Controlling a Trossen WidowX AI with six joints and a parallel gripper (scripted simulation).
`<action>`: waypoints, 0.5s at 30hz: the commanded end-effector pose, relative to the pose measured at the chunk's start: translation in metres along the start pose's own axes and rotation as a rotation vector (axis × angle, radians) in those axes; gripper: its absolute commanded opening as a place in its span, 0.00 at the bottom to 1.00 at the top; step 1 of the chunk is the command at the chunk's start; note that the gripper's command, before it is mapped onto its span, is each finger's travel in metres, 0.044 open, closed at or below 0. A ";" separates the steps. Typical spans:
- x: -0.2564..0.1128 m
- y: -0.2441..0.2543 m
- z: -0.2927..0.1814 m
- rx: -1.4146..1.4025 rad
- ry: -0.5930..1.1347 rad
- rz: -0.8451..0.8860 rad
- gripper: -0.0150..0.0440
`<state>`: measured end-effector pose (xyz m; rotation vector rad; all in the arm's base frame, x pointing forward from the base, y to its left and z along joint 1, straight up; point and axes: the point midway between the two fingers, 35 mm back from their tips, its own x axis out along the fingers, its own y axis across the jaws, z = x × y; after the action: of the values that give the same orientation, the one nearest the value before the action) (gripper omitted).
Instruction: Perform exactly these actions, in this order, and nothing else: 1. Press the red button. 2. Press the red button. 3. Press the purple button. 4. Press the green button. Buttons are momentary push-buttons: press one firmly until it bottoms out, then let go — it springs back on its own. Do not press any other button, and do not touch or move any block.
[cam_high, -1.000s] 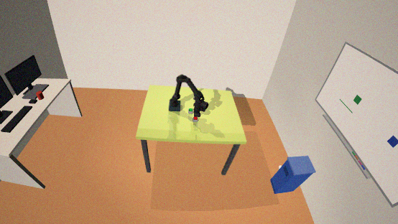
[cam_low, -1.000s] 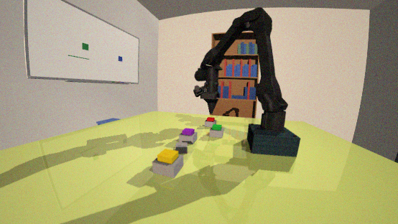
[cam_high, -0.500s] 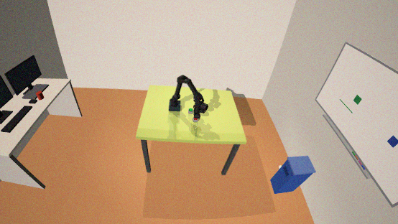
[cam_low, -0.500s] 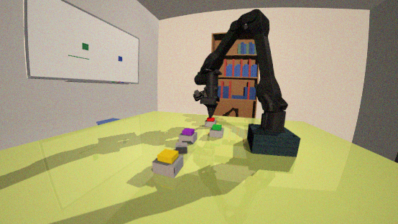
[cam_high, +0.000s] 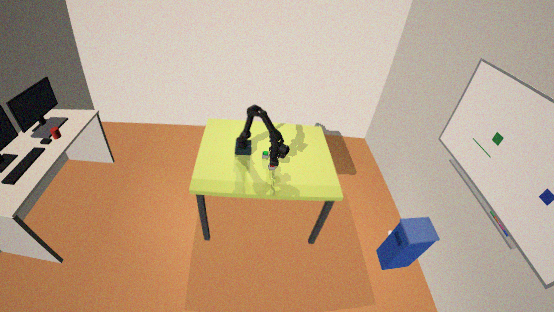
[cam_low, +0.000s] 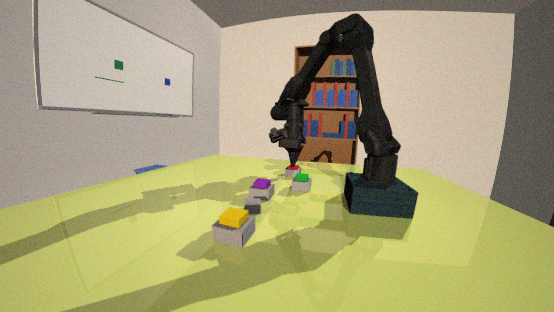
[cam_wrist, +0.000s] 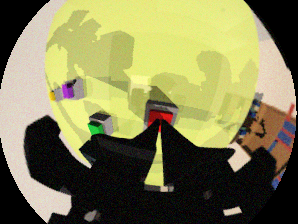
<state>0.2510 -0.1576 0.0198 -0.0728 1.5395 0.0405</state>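
The red button (cam_low: 292, 168) (cam_wrist: 154, 115) has a red cap on a grey base. My gripper (cam_low: 293, 165) (cam_wrist: 160, 121) is shut and empty, pointing down, with its tips at the top of the red cap. The cap looks low in its base; whether it is fully down cannot be told. The green button (cam_high: 265, 153) (cam_low: 302, 177) (cam_wrist: 95, 128) stands nearer the arm's base, its cap up. The purple button (cam_low: 261, 183) (cam_wrist: 68, 91) has its cap up, away from the gripper. In the top view the arm hides the purple button.
A yellow button (cam_low: 234, 217) (cam_wrist: 52, 95) stands farthest from the gripper. A small dark grey block (cam_low: 252, 206) lies between the yellow and purple buttons. The arm's dark base (cam_low: 381, 199) (cam_high: 243, 147) stands on the yellow-green table (cam_high: 310, 175).
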 end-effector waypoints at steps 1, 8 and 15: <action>0.002 0.000 -0.002 0.003 0.007 -0.001 0.29; 0.002 0.000 -0.002 0.003 0.007 -0.001 0.29; -0.032 0.000 -0.001 0.003 0.007 -0.001 0.29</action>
<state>0.2493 -0.1566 0.0415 -0.0688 1.5471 0.0447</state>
